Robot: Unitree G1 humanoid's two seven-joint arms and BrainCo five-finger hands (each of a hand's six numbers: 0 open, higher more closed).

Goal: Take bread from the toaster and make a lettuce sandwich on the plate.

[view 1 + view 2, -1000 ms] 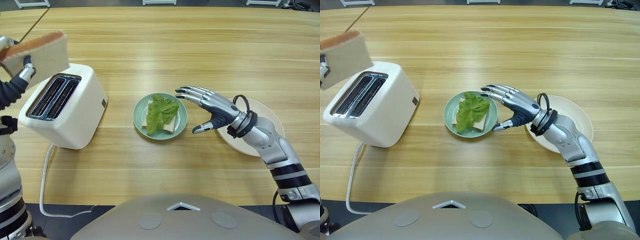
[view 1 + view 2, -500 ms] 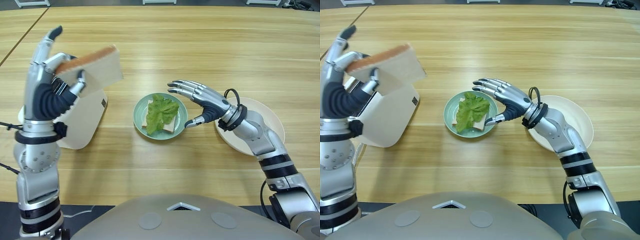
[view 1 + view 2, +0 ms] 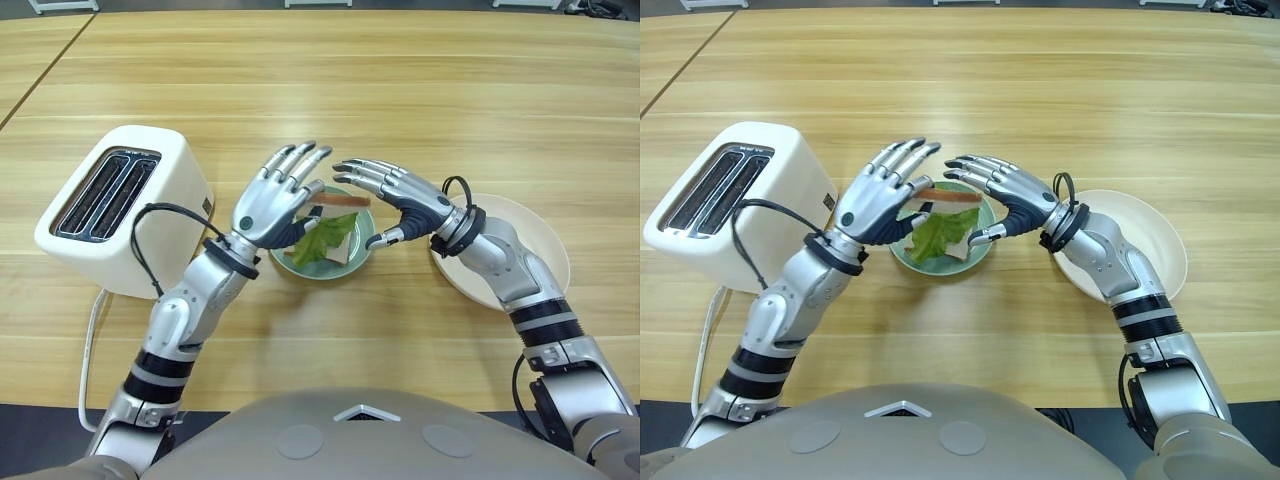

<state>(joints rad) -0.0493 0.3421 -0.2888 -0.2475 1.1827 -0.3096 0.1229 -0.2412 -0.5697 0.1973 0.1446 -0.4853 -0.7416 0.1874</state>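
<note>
Brown-crusted toast slice (image 3: 338, 201) sits right against the left hand (image 3: 272, 205), on the side facing the right hand (image 3: 398, 196). It is poised over the lettuce leaf (image 3: 325, 240) and the lower bread slice (image 3: 341, 257) on the small green plate (image 3: 364, 248). The left hand is holding the toast. The right hand is spread wide and holds nothing. Its fingertips (image 3: 350, 167) hover just above the toast, close to the left hand, and its wrist lies over the pale plate (image 3: 1145, 225) behind it.

The toast looks tilted rather than flat, so the likeliest fault is a crooked landing. Released like this, it could come down on one edge, slide off the slippery leaf and end up on the plate rim or the desk (image 3: 400, 90). The two hands are crowded together over one small plate, so a slight drift of the right hand could knock the toast or nudge the plate sideways. When the left hand draws away it could also drag the lettuce or shift the stack beneath its palm. The toaster (image 3: 120, 215) stands close beside the left wrist and forearm but seems to pose no hazard.
</note>
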